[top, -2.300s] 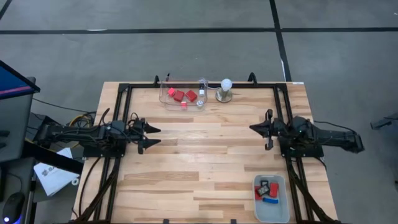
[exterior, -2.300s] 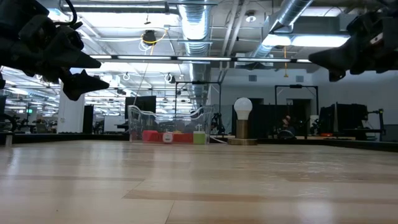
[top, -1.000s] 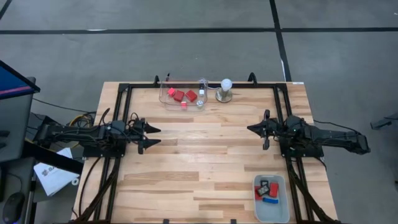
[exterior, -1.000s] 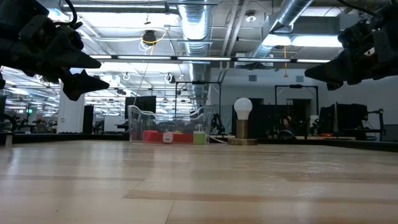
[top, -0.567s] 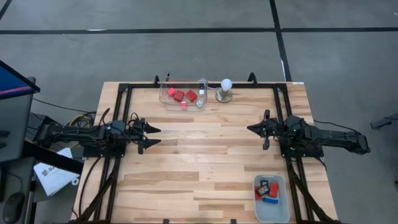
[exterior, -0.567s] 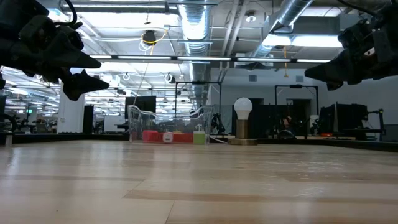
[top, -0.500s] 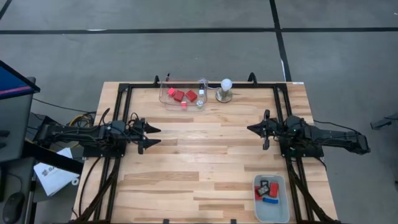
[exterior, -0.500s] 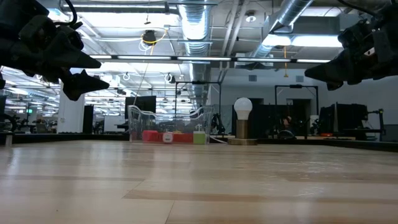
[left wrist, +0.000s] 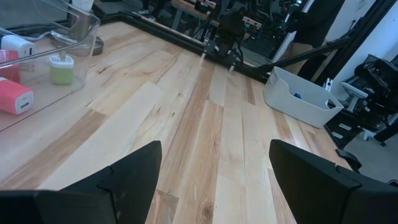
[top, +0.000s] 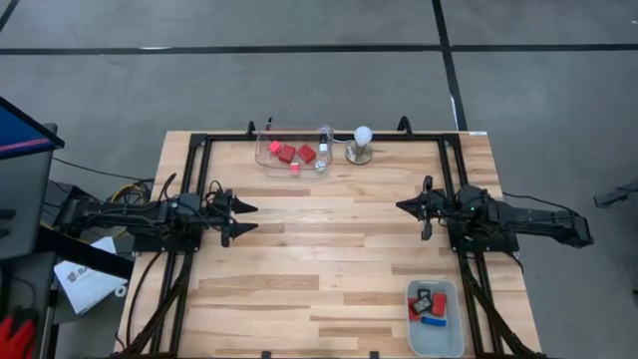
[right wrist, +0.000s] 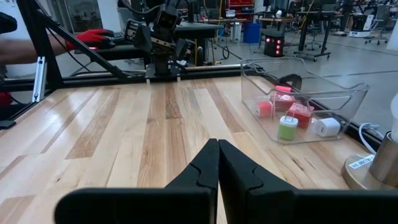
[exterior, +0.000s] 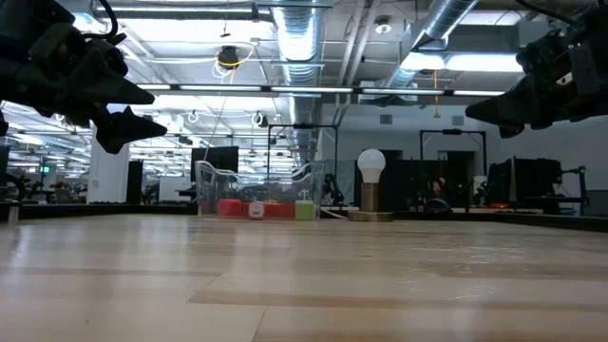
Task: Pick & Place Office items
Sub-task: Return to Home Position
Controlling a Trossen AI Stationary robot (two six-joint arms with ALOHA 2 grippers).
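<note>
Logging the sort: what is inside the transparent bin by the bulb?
The transparent bin holds red and pink adapters, a green-and-white adapter and a white adapter. They overlap, so the exact count and anything beneath them are hidden.

i'm looking at a pale wooden table (top: 329, 249) with a black metal frame (top: 299, 137) along its far edge and down both sides. 1 white bulb on a round metal base (top: 361, 140) stands upright near the far edge, just beside a clear bin (top: 261, 155). 1 grey tray (top: 434, 341) sits at the near right corner. left of the table i see a blue-lit screen (top: 20, 130) and a printed sheet (top: 85, 279). something red (top: 12, 334) shows at the bottom-left corner; i cannot tell what it is. in the low view, silver ducts (exterior: 304, 38) run along the ceiling.
</note>
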